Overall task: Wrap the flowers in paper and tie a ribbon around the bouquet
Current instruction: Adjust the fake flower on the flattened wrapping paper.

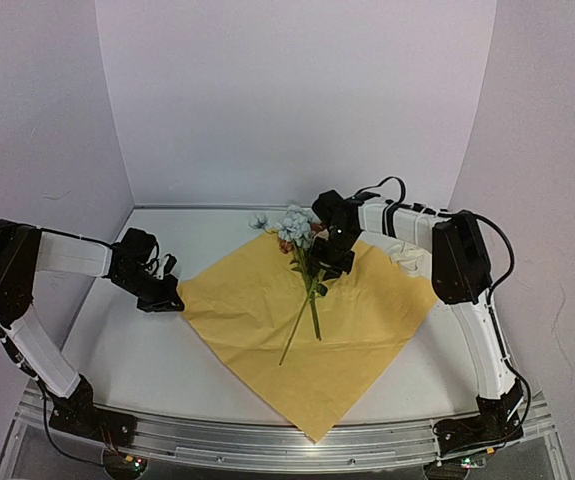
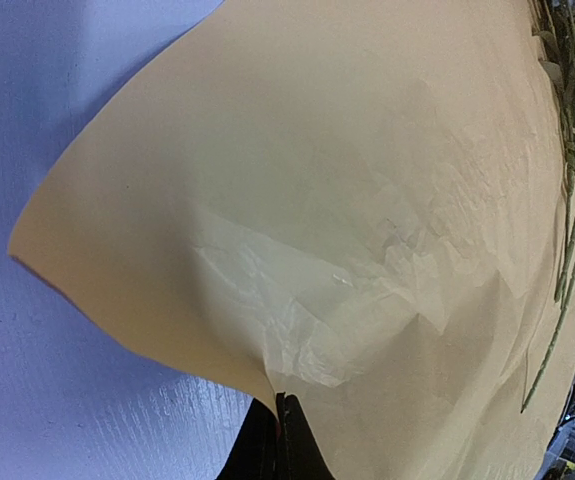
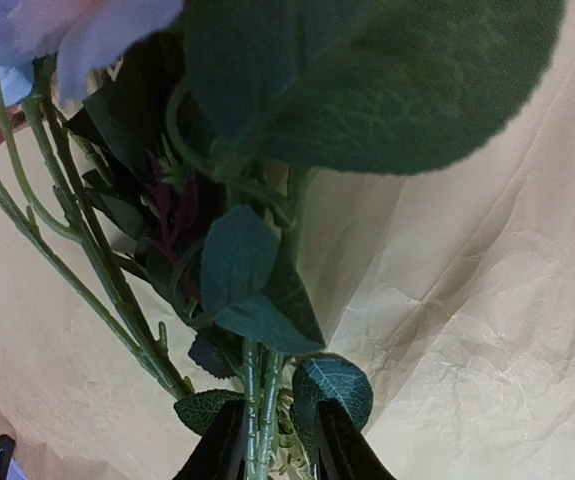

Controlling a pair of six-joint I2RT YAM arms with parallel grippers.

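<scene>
One paper (image 2: pixel 367 200) corner pinched in left hand (image 2: pixel 280 408) | wrist view only: right hand (image 3: pixel 279 428) straddles flowers (image 3: pixel 239 262), grip unclear

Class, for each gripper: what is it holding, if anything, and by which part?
Left gripper pinches the yellow paper sheet by its left corner. Right gripper straddles the green stems of the artificial flower bunch; grip unclear.

I am looking at the paper (image 1: pixel 267 310) showing its yellow face. The flowers (image 1: pixel 295 228) are showing pale blue, white and a bit of pink, with thin green stems (image 1: pixel 296 325) and dark green leaves (image 3: pixel 367 80).
</scene>
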